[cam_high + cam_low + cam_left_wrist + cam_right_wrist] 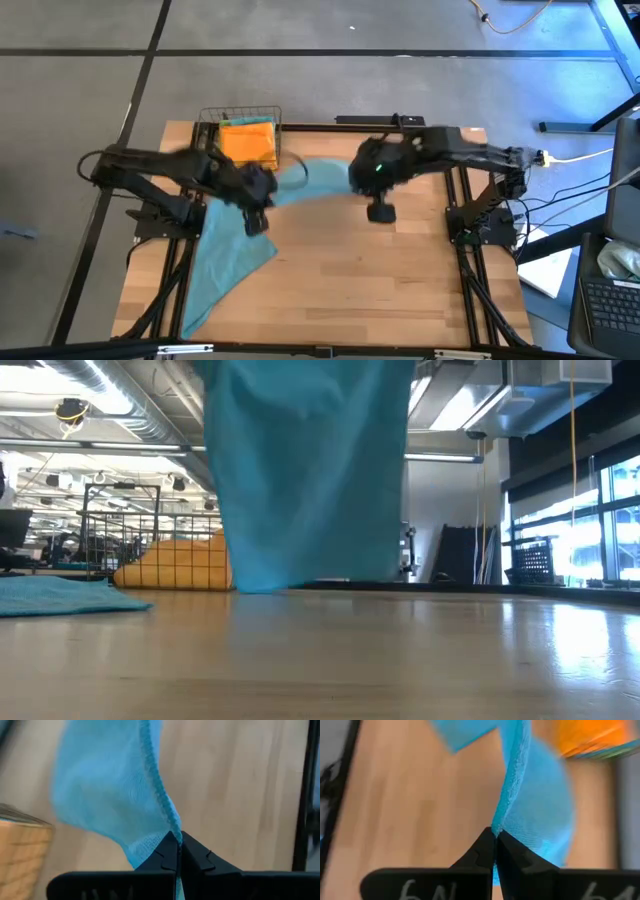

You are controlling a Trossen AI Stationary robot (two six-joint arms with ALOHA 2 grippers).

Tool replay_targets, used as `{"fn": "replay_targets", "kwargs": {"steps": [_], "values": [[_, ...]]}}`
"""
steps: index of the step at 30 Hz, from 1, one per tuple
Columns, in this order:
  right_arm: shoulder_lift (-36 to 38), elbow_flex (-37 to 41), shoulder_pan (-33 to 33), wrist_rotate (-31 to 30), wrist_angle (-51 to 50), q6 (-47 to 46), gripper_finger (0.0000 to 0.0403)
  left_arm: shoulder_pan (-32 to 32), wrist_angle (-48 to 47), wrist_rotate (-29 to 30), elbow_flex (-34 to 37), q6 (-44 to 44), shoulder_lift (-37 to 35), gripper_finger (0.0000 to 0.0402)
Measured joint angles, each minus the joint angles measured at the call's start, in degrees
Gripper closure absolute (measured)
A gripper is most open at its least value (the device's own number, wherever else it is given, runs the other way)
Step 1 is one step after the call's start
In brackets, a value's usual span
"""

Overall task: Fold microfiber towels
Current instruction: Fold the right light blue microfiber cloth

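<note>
While clamped shut on one edge of the teal towel (240, 245), left gripper (257, 200) and right gripper (362, 185) level, cloth strung between, its length hanging clear of the table (380, 290).

Overhead, table-level, two close wrist views, blurred

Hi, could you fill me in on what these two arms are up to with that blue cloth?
Both arms are handling one teal towel. The left gripper and the right gripper are each shut on its edge, holding it up above the wooden table. From table height it hangs like a curtain, while another teal towel lies on the table near the left arm. At the back of the table, a wire basket holds an orange towel.
</note>
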State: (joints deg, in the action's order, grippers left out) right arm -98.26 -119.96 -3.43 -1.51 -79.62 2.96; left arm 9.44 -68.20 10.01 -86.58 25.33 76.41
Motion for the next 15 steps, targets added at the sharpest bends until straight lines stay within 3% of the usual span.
{"fn": "replay_targets", "kwargs": {"steps": [6, 15], "values": [[0.0, 15.6, -0.3, 18.3, 2.2, -5.7, 0.0387, 5.7, 8.8, -8.8, 8.3, 2.8, 3.7, 0.0401], [-0.1, 29.8, -1.0, 36.7, 7.9, -5.8, 0.0390, 11.2, 24.7, -9.5, 16.7, 11.6, 3.6, 0.0401]]}}
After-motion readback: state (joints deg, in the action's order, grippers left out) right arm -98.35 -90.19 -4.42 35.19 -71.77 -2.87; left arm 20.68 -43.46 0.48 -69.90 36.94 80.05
